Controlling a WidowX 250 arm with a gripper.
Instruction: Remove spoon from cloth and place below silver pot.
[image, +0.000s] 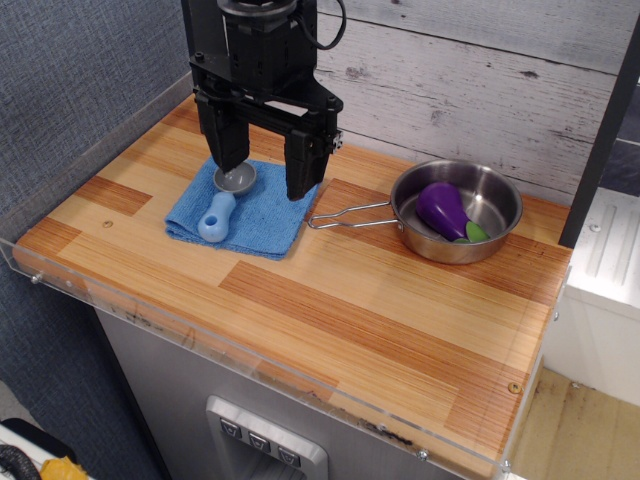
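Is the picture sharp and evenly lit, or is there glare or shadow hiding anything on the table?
In the observation.image view, focus is sharp throughout; soft, even light; the silver pot shows bright reflections on its rim, hiding nothing; the open tool casts only faint shadow on the cloth, leaving the spoon plain; the black tool shows little detail.

A spoon (222, 203) lies on a cloth (262, 222) at the table's (350, 320) left; right, an eggplant (443, 209) sits in the pot (480, 238).

Glossy plastic spoon (224, 203) on nappy blue cloth (245, 209); shiny steel silver pot (470, 213); smooth striped wooden counter (330, 310).
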